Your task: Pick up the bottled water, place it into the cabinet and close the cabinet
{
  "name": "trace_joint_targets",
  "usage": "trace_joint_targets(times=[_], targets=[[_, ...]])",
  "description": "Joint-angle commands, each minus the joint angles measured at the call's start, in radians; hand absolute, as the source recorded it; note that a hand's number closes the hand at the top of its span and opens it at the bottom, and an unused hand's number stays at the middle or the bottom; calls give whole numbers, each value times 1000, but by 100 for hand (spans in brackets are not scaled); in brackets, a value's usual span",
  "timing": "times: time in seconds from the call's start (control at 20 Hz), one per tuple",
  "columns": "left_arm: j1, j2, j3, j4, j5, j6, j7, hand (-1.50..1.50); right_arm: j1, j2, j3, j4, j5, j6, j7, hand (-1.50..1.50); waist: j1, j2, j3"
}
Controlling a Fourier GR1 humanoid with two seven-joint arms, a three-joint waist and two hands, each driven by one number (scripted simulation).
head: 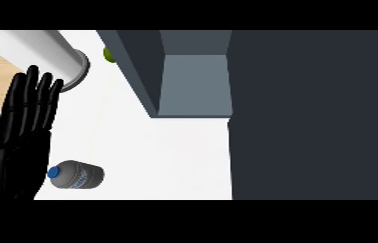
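Left hand [26, 122] rests open, fingers straight up. Bottled water [76, 175] stands just beside its palm, ungrasped. My worry: a sideways reach tips it toward the cabinet [192, 82].

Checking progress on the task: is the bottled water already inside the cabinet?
No, the bottled water stands on the white counter beside the open left hand, outside the cabinet.

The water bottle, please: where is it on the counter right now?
In the head view the water bottle stands on the white counter at the lower left, just right of the open left hand and well short of the open cabinet.
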Motion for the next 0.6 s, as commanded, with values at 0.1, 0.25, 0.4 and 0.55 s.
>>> trace_joint_targets(times=[0.1, 0.25, 0.4, 0.55], targets=[[54, 94, 118, -71, 211, -168, -11, -150, 35, 41, 48, -78, 7, -10, 34, -150, 5, 3, 7], [164, 204, 251, -97, 446, -355, -69, -150, 146, 9, -4, -167, -93, 45, 32, -150, 11, -4, 6], [266, 194, 220, -25, 515, -356, 69, -150, 235, 42, 106, -154, -133, 57, 192, -150, 15, -3, 5], [398, 215, 278, -113, 612, -418, 84, -150, 315, 35, 112, -241, -175, 75, 213, -150, 14, -3, 7]])
